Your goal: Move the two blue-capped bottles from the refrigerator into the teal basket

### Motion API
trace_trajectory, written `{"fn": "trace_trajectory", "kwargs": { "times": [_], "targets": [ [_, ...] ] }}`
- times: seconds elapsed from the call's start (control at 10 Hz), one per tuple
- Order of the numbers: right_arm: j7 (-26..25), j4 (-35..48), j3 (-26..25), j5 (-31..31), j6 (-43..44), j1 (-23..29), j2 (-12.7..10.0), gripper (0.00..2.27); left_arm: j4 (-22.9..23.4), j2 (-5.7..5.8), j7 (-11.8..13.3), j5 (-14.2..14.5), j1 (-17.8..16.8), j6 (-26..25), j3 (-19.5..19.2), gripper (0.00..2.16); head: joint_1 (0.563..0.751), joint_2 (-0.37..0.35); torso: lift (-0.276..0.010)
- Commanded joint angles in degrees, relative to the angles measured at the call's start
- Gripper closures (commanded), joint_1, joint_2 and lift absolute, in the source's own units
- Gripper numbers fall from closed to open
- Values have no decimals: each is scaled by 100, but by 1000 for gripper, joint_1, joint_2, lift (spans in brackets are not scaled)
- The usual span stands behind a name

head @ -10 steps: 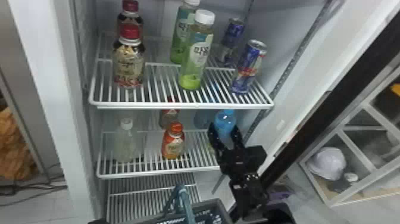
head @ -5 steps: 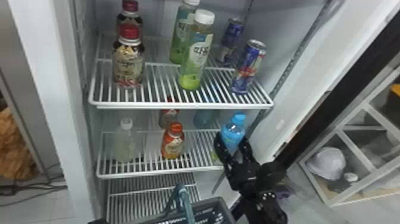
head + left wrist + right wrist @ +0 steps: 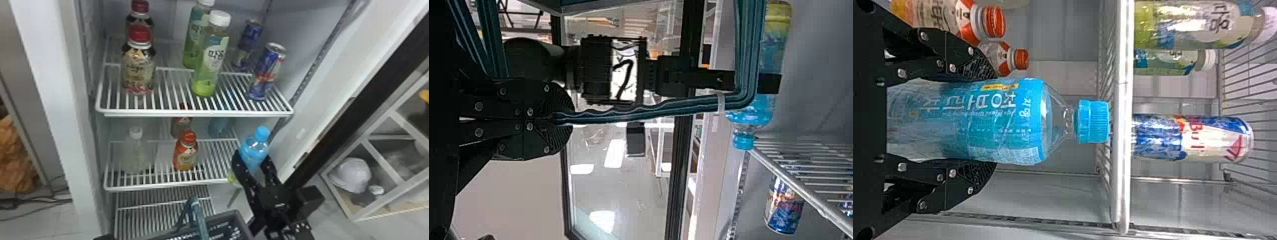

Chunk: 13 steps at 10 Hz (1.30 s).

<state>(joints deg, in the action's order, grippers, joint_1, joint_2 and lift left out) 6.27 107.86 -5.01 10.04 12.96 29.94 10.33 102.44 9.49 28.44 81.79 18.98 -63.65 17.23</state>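
In the head view my right gripper (image 3: 253, 162) has its fingers on both sides of a blue-capped bottle (image 3: 254, 150), by the middle shelf's front right corner. The right wrist view has this bottle (image 3: 993, 122) clasped in my right gripper (image 3: 990, 120). A second bluish bottle (image 3: 219, 126) stands farther back under the upper shelf, its top hidden. At the head view's bottom edge is the basket (image 3: 236, 216) with its teal handle (image 3: 200, 220). In the left wrist view my left gripper (image 3: 564, 118) is shut on that handle (image 3: 649, 111).
The upper shelf (image 3: 194, 113) overhangs the middle one and holds cans and several bottles. An orange bottle (image 3: 186, 153) and a clear bottle (image 3: 135, 153) stand on the middle shelf, left of the gripper. The refrigerator's side wall and dark door edge (image 3: 360, 95) rise at the right.
My right gripper and the blue-capped bottle have moved together to the right and nearer the camera, out past the shelf's front corner. The basket handle has barely moved.
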Motion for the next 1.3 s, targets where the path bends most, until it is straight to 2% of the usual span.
{"fn": "trace_trajectory", "kwargs": {
  "times": [0.0, 0.4, 0.7, 1.2],
  "targets": [
    [6, 457, -17, 138, -171, 367, -5, 656, 0, 0, -5, -5, 0, -5, 0, 1154, 695, -350, -136],
    [217, 1624, -210, 235, -902, 1140, -14, 656, 0, 0, -5, -23, 0, -33, 0, 1154, 695, -350, -136],
    [612, 2468, -377, 244, -1633, 1619, 13, 656, 0, 9, 4, -23, 14, -76, 0, 1154, 695, -350, -136],
    [674, 3410, -404, 516, -2998, 2139, 312, 656, 0, 35, 4, -31, 0, -132, 35, 1154, 695, -350, -136]
  ]
}}
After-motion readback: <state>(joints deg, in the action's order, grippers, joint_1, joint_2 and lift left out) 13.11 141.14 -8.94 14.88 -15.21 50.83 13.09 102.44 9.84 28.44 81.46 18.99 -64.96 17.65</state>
